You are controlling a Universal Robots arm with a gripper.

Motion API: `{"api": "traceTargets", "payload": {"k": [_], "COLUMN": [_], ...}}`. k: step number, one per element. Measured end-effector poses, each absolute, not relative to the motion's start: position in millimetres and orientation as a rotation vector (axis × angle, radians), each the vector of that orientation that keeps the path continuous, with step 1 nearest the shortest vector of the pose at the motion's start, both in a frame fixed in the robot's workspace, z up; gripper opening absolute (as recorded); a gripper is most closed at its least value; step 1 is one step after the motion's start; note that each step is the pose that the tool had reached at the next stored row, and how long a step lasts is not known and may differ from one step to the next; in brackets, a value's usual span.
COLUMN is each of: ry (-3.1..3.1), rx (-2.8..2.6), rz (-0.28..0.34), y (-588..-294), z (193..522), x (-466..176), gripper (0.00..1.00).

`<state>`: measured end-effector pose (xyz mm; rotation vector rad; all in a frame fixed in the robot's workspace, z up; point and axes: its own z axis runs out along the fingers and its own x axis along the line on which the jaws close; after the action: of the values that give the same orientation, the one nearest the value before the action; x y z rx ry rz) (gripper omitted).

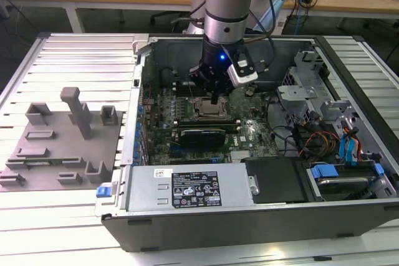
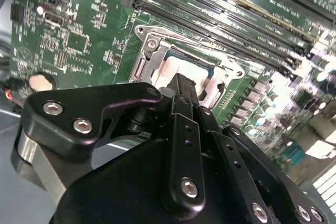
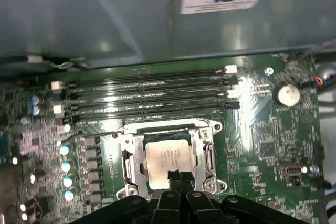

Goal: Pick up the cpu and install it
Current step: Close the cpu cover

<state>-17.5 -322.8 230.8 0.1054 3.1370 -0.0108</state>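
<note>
The cpu [image 3: 165, 158] lies flat in the socket frame [image 3: 202, 153], metal top facing up. It is square, so it has no long axis, and its edges run parallel to the memory slots [image 3: 152, 98]. The gripper [image 3: 178, 176] hangs right over the chip's edge, fingers pressed together with nothing between them. In the exterior view, the grey fixture tray [image 1: 56, 147] sits at nine o'clock from the socket, outside the computer case [image 1: 187, 228].
</note>
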Motion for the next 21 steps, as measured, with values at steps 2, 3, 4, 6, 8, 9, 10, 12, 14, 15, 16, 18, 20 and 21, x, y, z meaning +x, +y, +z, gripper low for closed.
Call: {"api": "traceTargets", "payload": {"k": [2, 3, 4, 6, 8, 9, 10, 12, 14, 15, 16, 18, 20, 21], "ry": [3.138, 3.138, 3.138, 3.137, 3.136, 3.135, 3.135, 3.135, 3.131, 3.129, 3.128, 3.125, 3.124, 3.123], "rx": [0.027, -0.007, -0.034, -0.08, -0.085, -0.086, -0.086, -0.088, -0.093, -0.095, -0.096, -0.103, -0.108, -0.11], "rz": [-0.011, -0.011, -0.01, -0.012, -0.013, -0.015, -0.019, -0.024, -0.025, -0.025, -0.025, -0.025, -0.025, -0.025], "y": [-323, -323, -323, -323, -323, -323, -323, -323, -323, -323, -323, -323, -323, -323], "z": [231, 231, 230, 230, 230, 230, 230, 230, 227, 226, 225, 222, 221, 221], "x": [-18, -18, -18, -18, -19, -19, -20, -21, -22, -23, -24, -27, -33, -38], "gripper": [0.11, 0.11, 0.11, 0.11, 0.11, 0.11, 0.11, 0.11, 0.11, 0.11, 0.11, 0.11, 0.11, 0.11]}}
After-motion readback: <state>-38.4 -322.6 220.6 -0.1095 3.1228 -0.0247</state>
